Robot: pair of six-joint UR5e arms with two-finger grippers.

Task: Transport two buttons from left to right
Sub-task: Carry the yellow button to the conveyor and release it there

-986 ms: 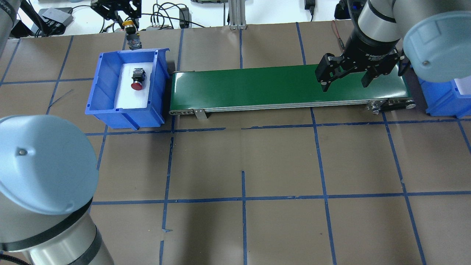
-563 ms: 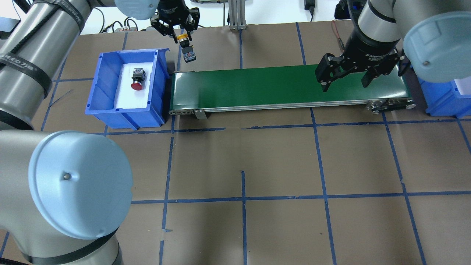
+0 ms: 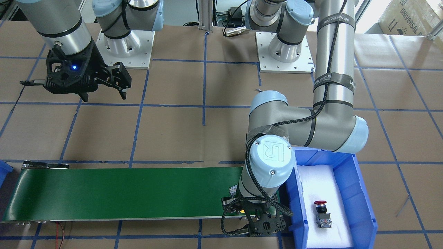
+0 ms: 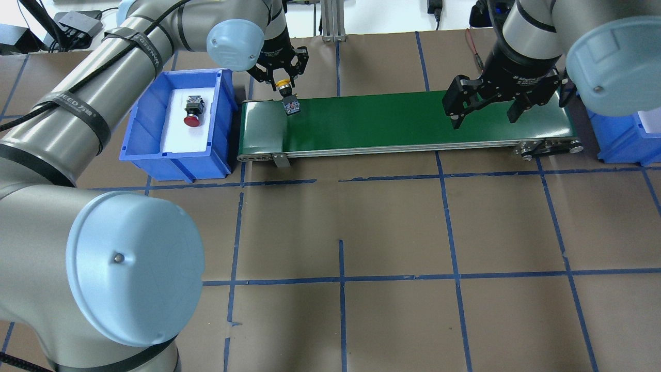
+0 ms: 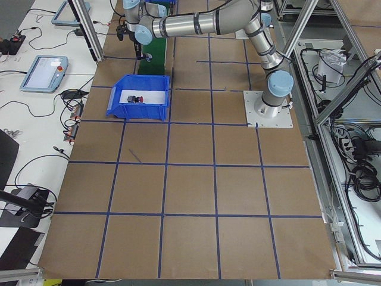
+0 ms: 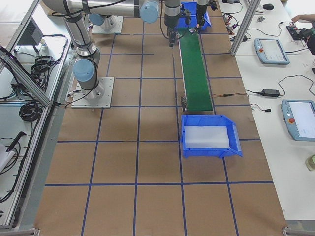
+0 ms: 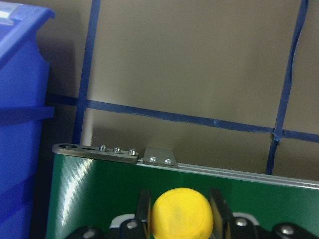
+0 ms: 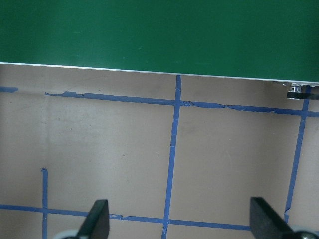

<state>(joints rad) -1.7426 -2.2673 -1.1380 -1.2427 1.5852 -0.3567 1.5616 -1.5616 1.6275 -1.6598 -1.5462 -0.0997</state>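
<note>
My left gripper (image 4: 283,81) is shut on the yellow button (image 4: 285,84), whose grey base (image 4: 292,106) hangs just over the left end of the green conveyor belt (image 4: 403,121). In the left wrist view the yellow cap (image 7: 180,213) sits between the fingers (image 7: 144,209). The red button (image 4: 192,111) lies on its side on white foam in the left blue bin (image 4: 139,129); it also shows in the front-facing view (image 3: 321,211). My right gripper (image 4: 485,114) is open and empty above the bare table beside the belt, and its fingers (image 8: 97,223) stand wide apart.
A second blue bin (image 4: 619,139) with a white liner stands past the belt's right end; it also shows in the right exterior view (image 6: 209,137). The brown table top (image 4: 392,232) carries a blue tape grid. Cables and devices lie beyond the far edge.
My left arm has carried the yellow button rightward and down, from behind the left bin to over the belt's left end. The right gripper and red button have not moved.
</note>
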